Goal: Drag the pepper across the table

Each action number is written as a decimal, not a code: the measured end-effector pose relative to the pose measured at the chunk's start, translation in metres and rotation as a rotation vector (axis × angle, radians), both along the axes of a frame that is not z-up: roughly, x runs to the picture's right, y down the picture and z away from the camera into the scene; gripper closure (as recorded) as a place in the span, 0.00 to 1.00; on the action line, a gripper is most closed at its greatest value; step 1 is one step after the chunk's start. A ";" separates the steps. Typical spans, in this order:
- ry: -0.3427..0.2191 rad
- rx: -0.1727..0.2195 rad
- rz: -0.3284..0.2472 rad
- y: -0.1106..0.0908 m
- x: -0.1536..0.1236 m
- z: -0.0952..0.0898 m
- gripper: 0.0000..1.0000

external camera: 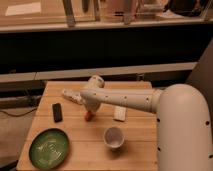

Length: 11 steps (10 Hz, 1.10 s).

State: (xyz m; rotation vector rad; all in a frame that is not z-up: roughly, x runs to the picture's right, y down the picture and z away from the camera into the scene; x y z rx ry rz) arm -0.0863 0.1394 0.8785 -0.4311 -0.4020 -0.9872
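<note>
Camera view | my gripper [90, 108] hung at mid-table, directly over the pepper [88, 117] | whether it gripped anything, I could not tell | pepper lay on the wooden table [87, 151], between a black device [58, 112] at left and a white block [120, 113] at right | green plate [50, 146] and white cup [113, 136] sat nearer.

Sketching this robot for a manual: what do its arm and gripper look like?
The arm is an off-white tube with small dark dots, widening into a rounded shoulder. The pale gripper sits at the small orange-red pepper on the wooden table.
</note>
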 end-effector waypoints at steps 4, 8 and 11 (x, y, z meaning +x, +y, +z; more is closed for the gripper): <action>-0.003 -0.002 -0.006 0.001 -0.002 -0.002 0.98; -0.010 -0.009 -0.015 0.003 -0.008 -0.003 0.98; -0.010 -0.008 -0.021 0.003 -0.008 -0.004 0.98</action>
